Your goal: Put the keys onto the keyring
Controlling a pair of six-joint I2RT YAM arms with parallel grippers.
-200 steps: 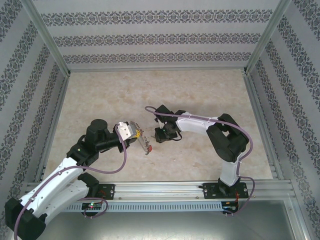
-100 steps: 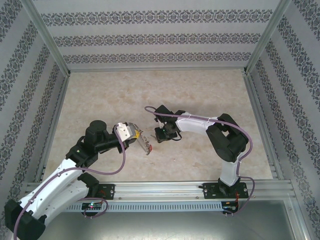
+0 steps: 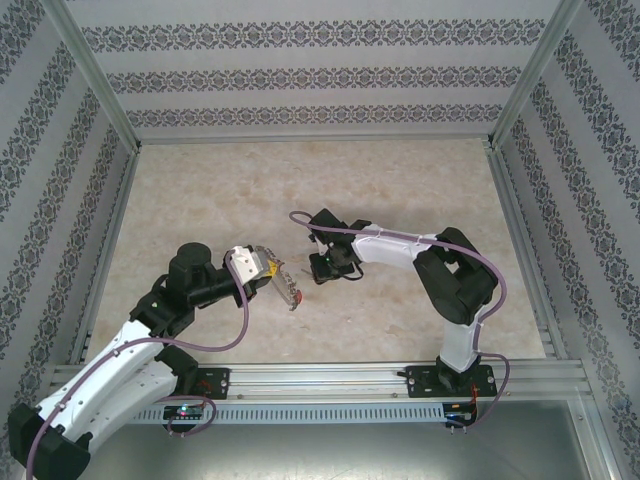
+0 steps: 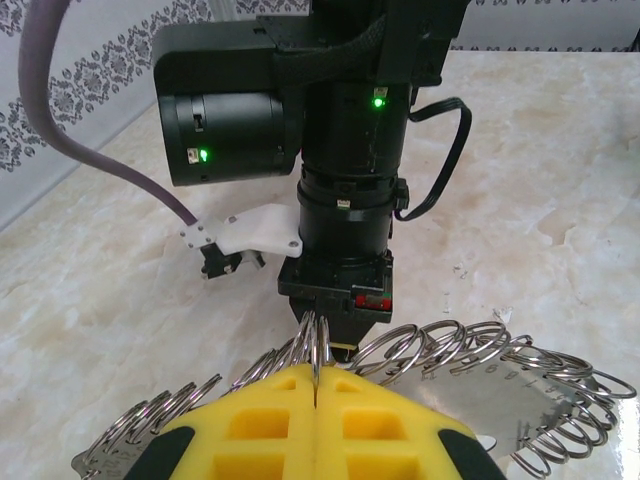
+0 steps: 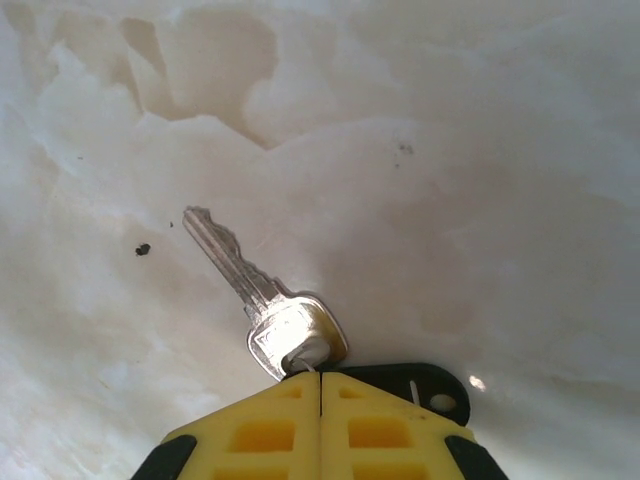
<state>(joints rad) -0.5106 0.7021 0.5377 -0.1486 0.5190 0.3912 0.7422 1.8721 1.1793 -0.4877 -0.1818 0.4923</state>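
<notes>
Principal risk: the right pincer [image 5: 320, 385] is clenched on only the very edge of the head of a small silver metal key [image 5: 262, 300]. With so slim a purchase, the key may pivot or slip out once its blade meets resistance. A black plastic tag [image 5: 425, 385] sits against the same fingertips and may foul the feed. Whether the key hangs free or rests on the pale marbled counter [image 5: 480, 180] cannot be told. Second risk: the left pincer [image 4: 316, 375] is clamped shut on the rim of the large thin grey metal keyring [image 4: 440, 345], held by a narrow pinch. In my judgement a sideways push from the key would swing or twist the keyring and spoil the alignment. Third risk: the two pincers face each other at different heights, the left well above the right over the middle of the counter, so any overshoot in closing that gap could bring them into contact. The keyring itself is thin and bright. Its rim is crowded with small wire loops that fan out to either side of the grip, giving many false openings. In the overhead view, small red tags [image 3: 294, 296] hang at its lower edge.
</notes>
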